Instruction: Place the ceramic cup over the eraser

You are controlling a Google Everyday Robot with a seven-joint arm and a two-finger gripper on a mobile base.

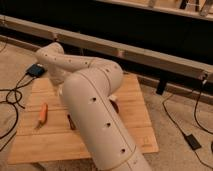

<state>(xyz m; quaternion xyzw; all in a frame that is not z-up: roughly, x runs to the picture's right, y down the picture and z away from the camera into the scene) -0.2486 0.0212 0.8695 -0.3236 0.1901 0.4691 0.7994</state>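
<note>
Claw: working hidden behind the arm [95, 107] above the desk [131, 134]; grip cannot be told. Eraser [70, 121]: lying uncovered. Advisable: centring ceramic cup mouth-down over it, lowering slowly.

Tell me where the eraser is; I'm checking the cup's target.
In the camera view the eraser lies on the table, left of centre, between the orange stick and the white arm, which hides the gripper.

We see the arm [95, 120] as a smooth, matt cream plastic shell. Its gripper [59, 82], over the table's far-left part, is mostly hidden behind it. Under the gripper the table [135, 120] looks like pale wood planks with a soft sheen. Left of the gripper, the cables [12, 95] look matt black.
</note>
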